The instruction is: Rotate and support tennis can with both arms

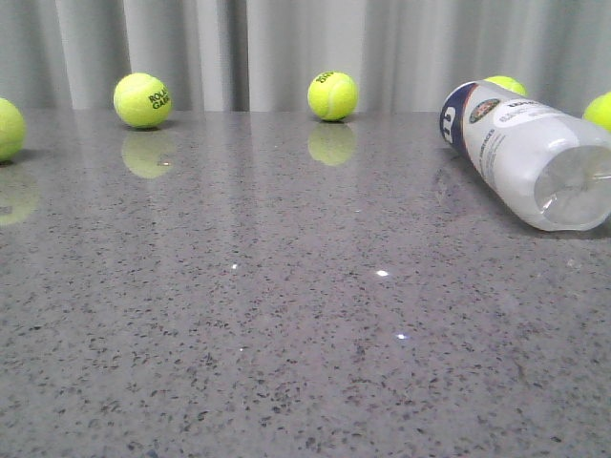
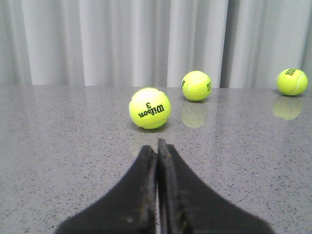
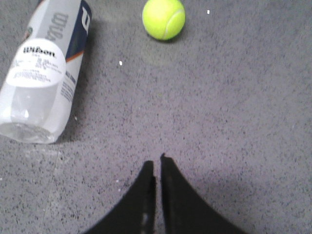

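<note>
The tennis can [image 1: 530, 153] lies on its side on the grey speckled worktop [image 1: 286, 334], near the far right corner, its clear end turned toward the near edge and its navy end toward the back. Nothing touches it. Tennis balls sit along the far edge, one [image 1: 142, 100] toward the left and one [image 1: 333, 95] near the middle. The left claw [image 2: 157, 145] is pressed together and holds nothing, with a Wilson ball [image 2: 149, 108] just ahead of it. The right claw [image 3: 157, 161] is likewise closed and empty, well apart from the can.
</note>
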Controlling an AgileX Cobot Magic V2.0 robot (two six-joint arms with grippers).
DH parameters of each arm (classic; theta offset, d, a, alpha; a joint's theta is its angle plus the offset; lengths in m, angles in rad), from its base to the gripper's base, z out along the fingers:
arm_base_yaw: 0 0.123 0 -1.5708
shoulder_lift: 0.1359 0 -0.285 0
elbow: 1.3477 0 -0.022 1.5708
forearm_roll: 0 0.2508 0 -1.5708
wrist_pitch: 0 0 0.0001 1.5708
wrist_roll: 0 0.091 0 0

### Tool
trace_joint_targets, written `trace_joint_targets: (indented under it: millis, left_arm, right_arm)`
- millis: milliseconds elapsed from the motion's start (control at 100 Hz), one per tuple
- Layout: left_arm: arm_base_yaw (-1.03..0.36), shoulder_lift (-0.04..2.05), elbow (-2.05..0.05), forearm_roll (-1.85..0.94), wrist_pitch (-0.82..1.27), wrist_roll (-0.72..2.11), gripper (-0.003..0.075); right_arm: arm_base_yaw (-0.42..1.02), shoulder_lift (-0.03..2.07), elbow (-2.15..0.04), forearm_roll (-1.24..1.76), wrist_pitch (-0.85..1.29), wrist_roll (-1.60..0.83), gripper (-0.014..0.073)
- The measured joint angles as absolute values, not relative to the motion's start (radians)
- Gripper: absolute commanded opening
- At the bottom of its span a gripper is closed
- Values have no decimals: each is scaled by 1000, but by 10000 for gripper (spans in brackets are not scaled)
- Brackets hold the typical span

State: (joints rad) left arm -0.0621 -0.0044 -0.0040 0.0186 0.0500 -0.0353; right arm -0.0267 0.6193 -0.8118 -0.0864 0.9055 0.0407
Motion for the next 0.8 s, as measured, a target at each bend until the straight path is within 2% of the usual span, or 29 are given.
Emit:
trace_joint_targets:
  millis: [50, 110, 180, 250, 530, 800]
  left_arm:
    - [-62, -4, -4, 19, 50, -35, -21]
    - [-62, -4, -4, 19, 50, -35, -21]
    - [-62, -4, -4, 19, 50, -35, -21]
    - [-62, -4, -4, 19, 50, -35, -21]
    - [-62, -4, -4, 19, 50, -35, -21]
    - [-62, -4, -4, 19, 50, -35, -21]
  right_arm:
    - [-27, 622, -812, -86, 914, 41, 316]
    - [-27, 622, -812, -86, 926, 41, 514]
    - [-27, 622, -812, -86, 935, 41, 666]
    - [-27, 622, -812, -84, 937, 41, 643]
    - [-27, 666, -835, 47, 852, 14, 646]
    - [32, 931, -961, 230, 762, -90, 646]
